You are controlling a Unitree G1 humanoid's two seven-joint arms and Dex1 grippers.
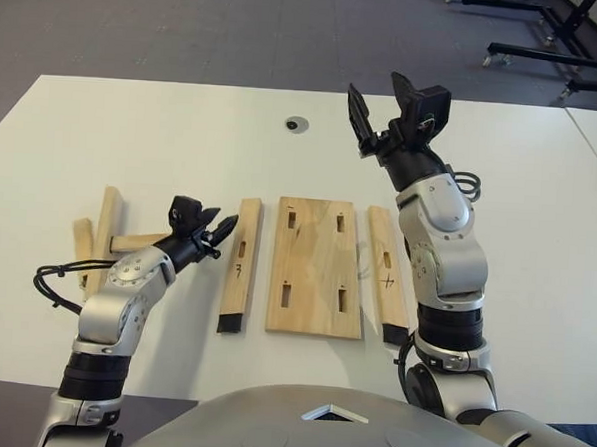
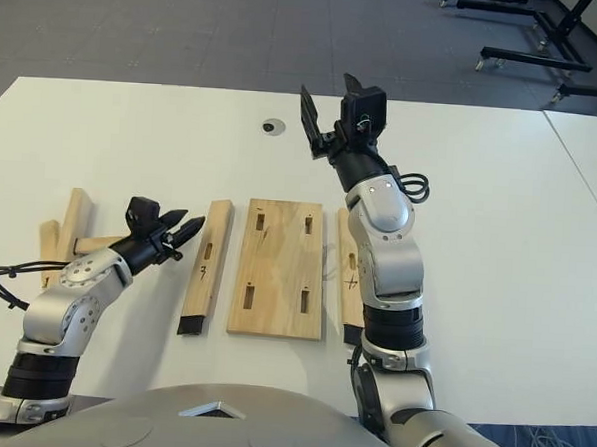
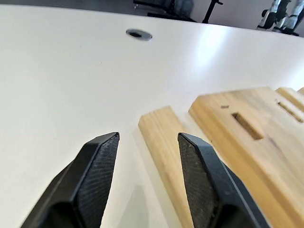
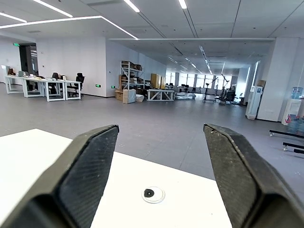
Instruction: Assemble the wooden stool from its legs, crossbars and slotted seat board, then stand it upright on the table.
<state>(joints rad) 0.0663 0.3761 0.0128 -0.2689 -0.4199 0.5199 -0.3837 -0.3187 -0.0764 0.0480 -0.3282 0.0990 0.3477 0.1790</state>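
Left tool (image 1: pixel 225 218): fingers apart, empty, low over the counter (image 1: pixel 132 145), tips just beside the slotted leg (image 1: pixel 240 264). The seat board (image 1: pixel 316 268) lies flat just past that leg from the tool; the crossbars (image 1: pixel 103 235) are piled on the tool's opposite side. Right tool (image 1: pixel 375 95): fingers apart, empty, raised above the board's far edge, with the second leg (image 1: pixel 387 273) flat below it beside the board.

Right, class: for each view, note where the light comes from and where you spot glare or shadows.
Left wrist view: a pale sheen of glare lies on the table beyond the seat board. Right wrist view: long ceiling lights are the likely source. Left eye view: the light is even, with only faint, soft shadows beside the leg.
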